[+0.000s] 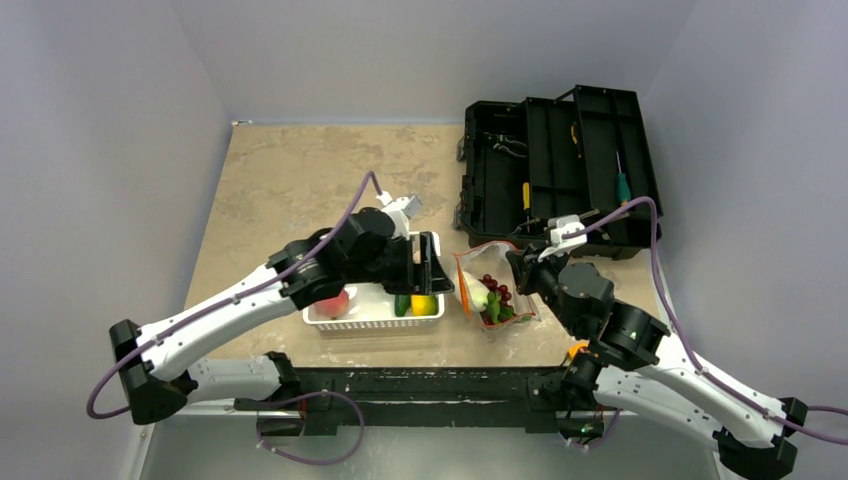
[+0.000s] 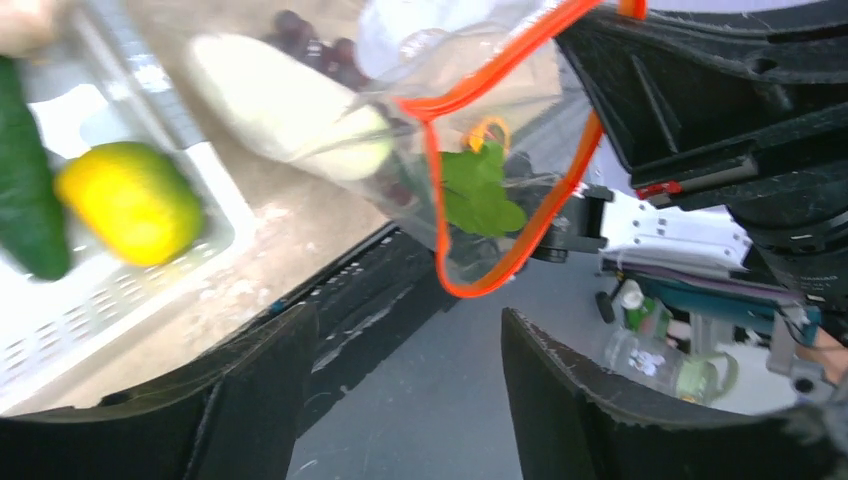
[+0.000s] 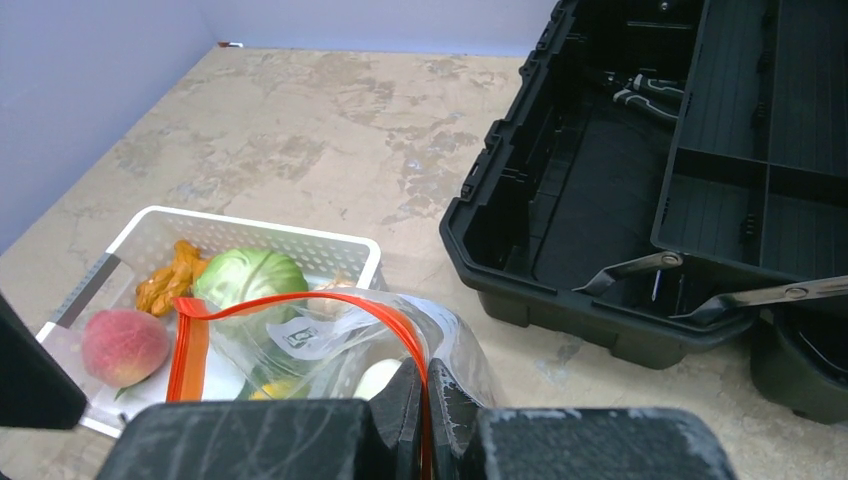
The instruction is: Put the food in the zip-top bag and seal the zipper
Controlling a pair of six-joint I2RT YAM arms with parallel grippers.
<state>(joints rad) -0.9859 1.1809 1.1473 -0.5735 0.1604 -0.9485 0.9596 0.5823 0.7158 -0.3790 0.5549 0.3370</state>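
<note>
Item: zip-top bag, on worktop just beside white basket, mouth open (grapes, radish inside); right gripper clamped on its zipper; left gripper spread wide, empty.

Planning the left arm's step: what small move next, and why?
Probably shift the open, empty left tool onto the round yellow-green mango in the white slatted basket; the right tool holds the clear orange-rimmed bag by its mouth.

basket left | bag right of it (grapes inside) | toolbox behind
</note>
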